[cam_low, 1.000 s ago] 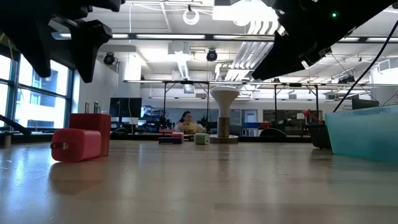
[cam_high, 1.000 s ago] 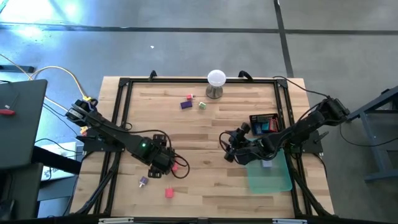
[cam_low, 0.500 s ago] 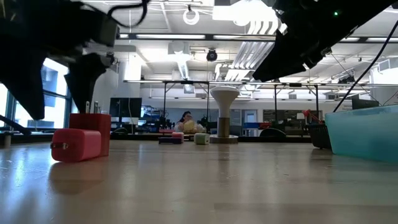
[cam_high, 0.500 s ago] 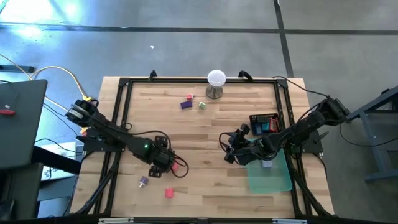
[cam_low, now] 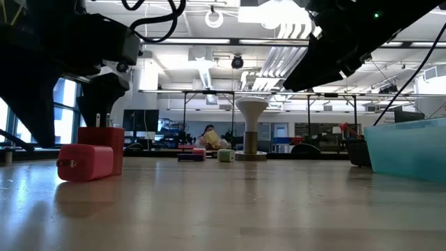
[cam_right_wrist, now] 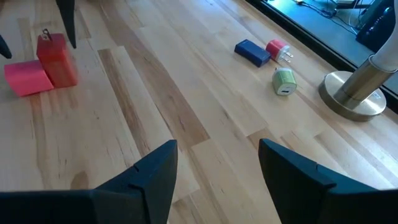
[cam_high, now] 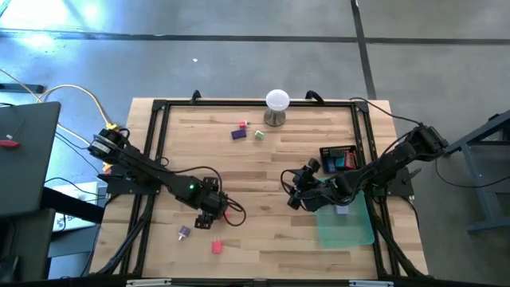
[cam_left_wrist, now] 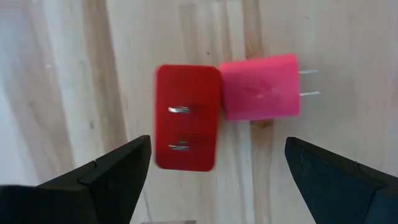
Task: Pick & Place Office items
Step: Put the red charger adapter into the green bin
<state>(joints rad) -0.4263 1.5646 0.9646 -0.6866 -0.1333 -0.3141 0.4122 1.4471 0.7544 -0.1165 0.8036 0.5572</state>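
A red plug block (cam_left_wrist: 186,118) stands upright on the table with its prongs up. A pink plug block (cam_left_wrist: 260,87) lies on its side against it. My left gripper (cam_left_wrist: 216,142) hangs open just above the pair, pointing steeply down, one finger to either side, touching neither. In the low view the fingers (cam_low: 97,97) end just over the red block (cam_low: 101,143) and the pink block (cam_low: 85,162). My right gripper (cam_high: 293,187) waits open, mid-table at the right, with nothing between its fingers (cam_right_wrist: 155,174).
A purple piece (cam_high: 184,232) and a pink piece (cam_high: 217,247) lie near the front edge. A blue piece (cam_right_wrist: 253,53), a pink-red piece (cam_right_wrist: 277,50) and a pale green piece (cam_right_wrist: 285,81) lie by the white ball on its stand (cam_high: 276,108). A green tray (cam_high: 345,223) and a black box (cam_high: 339,157) are at the right.
My left gripper has come down toward the red and pink blocks and tipped a little steeper, staying open. The blocks have not moved. My right arm has kept still.
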